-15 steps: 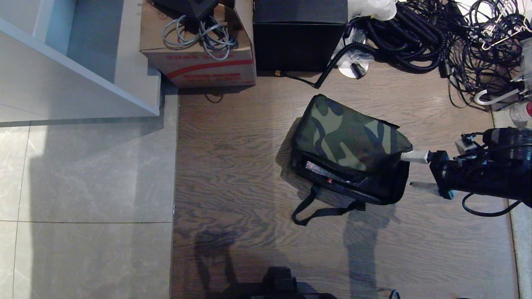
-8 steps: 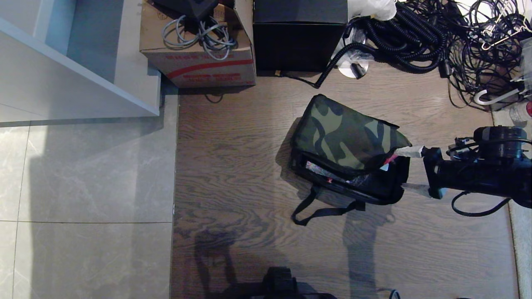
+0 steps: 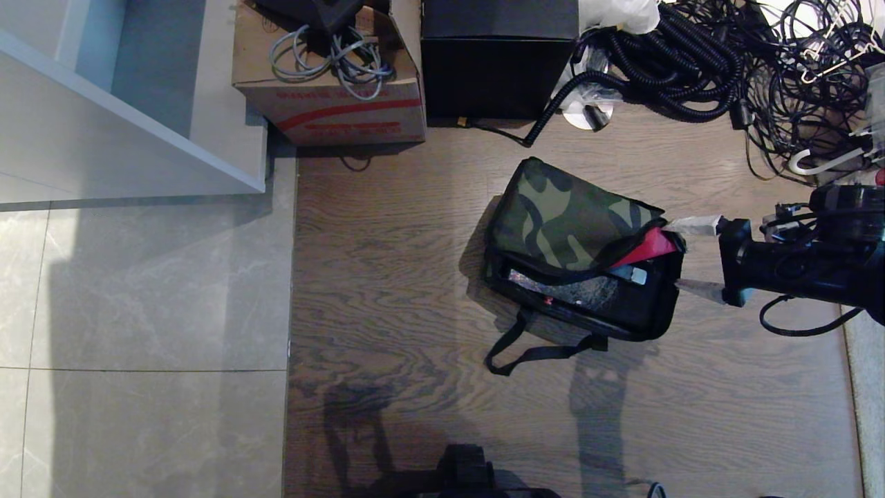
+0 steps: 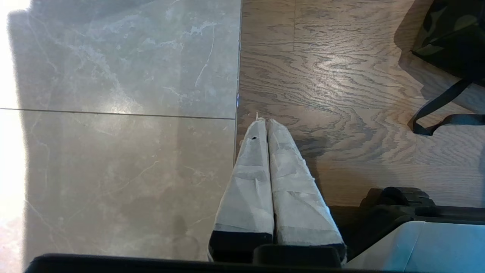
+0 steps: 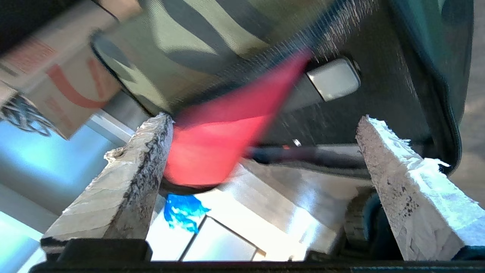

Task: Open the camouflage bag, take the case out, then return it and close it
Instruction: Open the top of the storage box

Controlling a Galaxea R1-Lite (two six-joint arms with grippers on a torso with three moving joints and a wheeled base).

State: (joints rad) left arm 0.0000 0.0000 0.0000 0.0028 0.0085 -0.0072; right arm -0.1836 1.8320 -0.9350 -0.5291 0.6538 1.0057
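The right gripper [image 3: 688,254], black with pale tape-wrapped fingers, sits at the right middle of the head view with its jaws spread wide and nothing held between them. One finger [image 3: 693,225] lies against the raised corner of the flap, the other [image 3: 698,289] stands off the bag's near right end. The camouflage bag [image 3: 574,242], a soft rectangular zip bag in green, brown, black and tan fabric with black straps, lies just to the left of the gripper, on the brown wood-grain floor [image 3: 387,277] right of centre. Its long axis runs from the upper left down to the lower right, so its short right end faces the jaws. The flap is lifted there, showing a red lining [image 3: 646,245] and a dark interior with a pale grey rounded piece [image 3: 635,274].

In the right wrist view the red lining sits just beside one finger [image 5: 125,182], with the opening between the two.

The left gripper [image 4: 267,125], fingers pressed together, hangs over the floor seam at frame centre of its own view, well apart from the bag. The right arm is plainly nearer, and reaching in looks like a leftward move.
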